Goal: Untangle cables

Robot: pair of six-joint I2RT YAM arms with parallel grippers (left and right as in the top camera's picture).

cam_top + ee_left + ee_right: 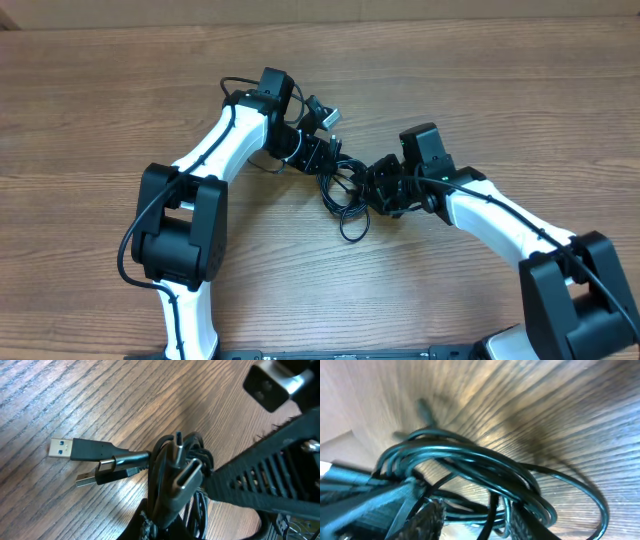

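Left anchors the bundle, right goes for 1 loop

Cables (343, 196) sit bunched mid-table (120, 90), between the 2 grippers. Left gripper (318, 156) is clamped on the bundle by the plugs (85, 450). Right gripper (378, 186) is part-open, cords slack between its fingers (429, 521). Suggest using left as anchor and closing right on only the near outer loop (352, 235). Then draw right, slow and low, so the plugs don't snag.

1. Left arm (215, 150): reaches forward, then folds at the wrist back toward centre.
2. Left gripper (320, 153): jaws fully closed, the cables (338, 190) pinched between them.
3. Right arm (500, 220): stretched inward, wrist low.
4. Right gripper (383, 185): fingers (427, 520) parted, cable strands lying loose in the gap; its tips face the left jaws, near them.
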